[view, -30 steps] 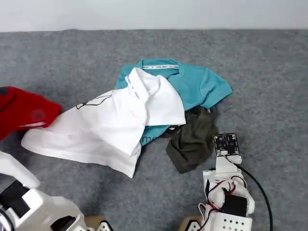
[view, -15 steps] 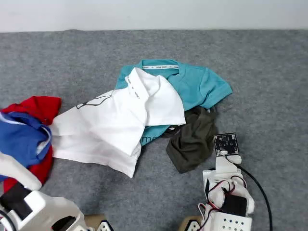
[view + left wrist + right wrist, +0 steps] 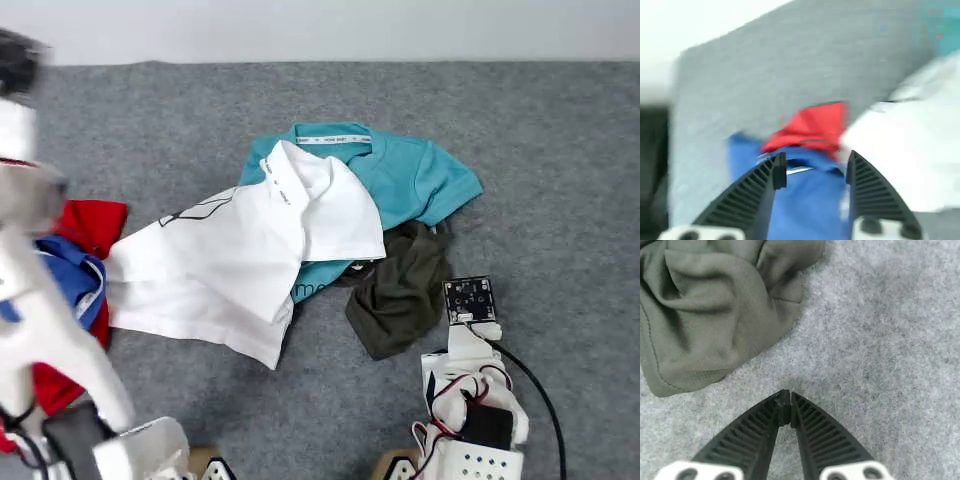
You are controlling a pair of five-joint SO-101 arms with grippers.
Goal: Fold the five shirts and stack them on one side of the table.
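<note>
The high camera looks down over the table (image 3: 560,150) from far up. The left wrist camera peeks past the left gripper (image 3: 815,161) at the red shirt (image 3: 812,125) and blue shirt (image 3: 805,205). The right wrist camera looks straight down, close, at the green shirt (image 3: 710,315). The high camera sees these shirts too.

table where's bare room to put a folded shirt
The table is bare along the far edge behind the teal shirt and on the right beyond the olive shirt. Crowded: the middle around the white shirt and the left by the red shirt.
</note>
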